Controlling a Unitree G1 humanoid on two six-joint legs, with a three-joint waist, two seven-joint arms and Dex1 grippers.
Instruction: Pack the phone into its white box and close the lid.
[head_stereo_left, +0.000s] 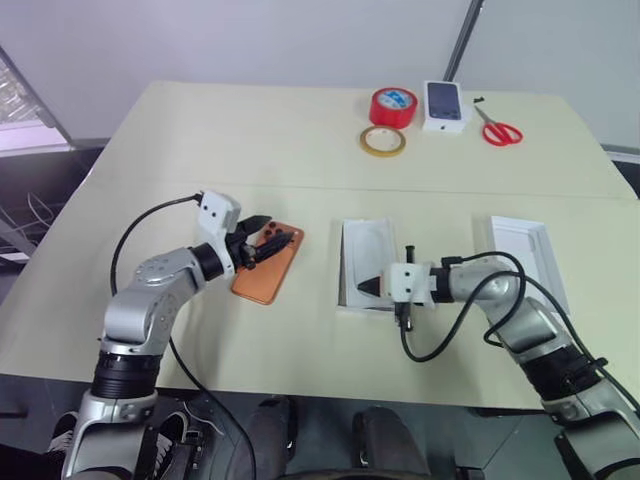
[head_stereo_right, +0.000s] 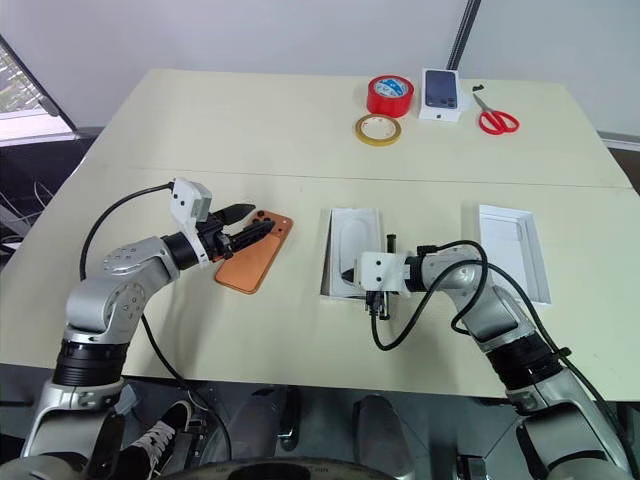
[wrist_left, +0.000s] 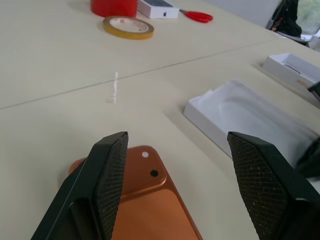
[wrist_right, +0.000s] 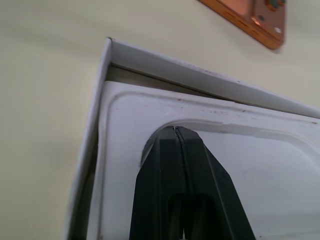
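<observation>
A: The phone (head_stereo_left: 268, 263) lies flat on the worktop (head_stereo_left: 300, 160), left of centre, back up. Its long axis runs near-left to far-right, with the camera cluster at the far end

B: And the left claw (head_stereo_left: 268, 243)?

A: It reaches in from the left, roughly level, pointing right over the camera end. Its fingers (wrist_left: 111, 175) stand wide apart and hold nothing

B: The right one?

A: The right claw (wrist_right: 176, 131) comes in from the right, tilted downward and pointing left. Its jaws are pressed together, the tip over the thin insert (head_stereo_left: 368, 262) that sits in the white box (wrist_right: 95, 150)

B: Where is that box?

A: Centre of the worktop, long axis near to far. The lid (head_stereo_left: 528, 255) lies well apart on the right, rims up
</observation>
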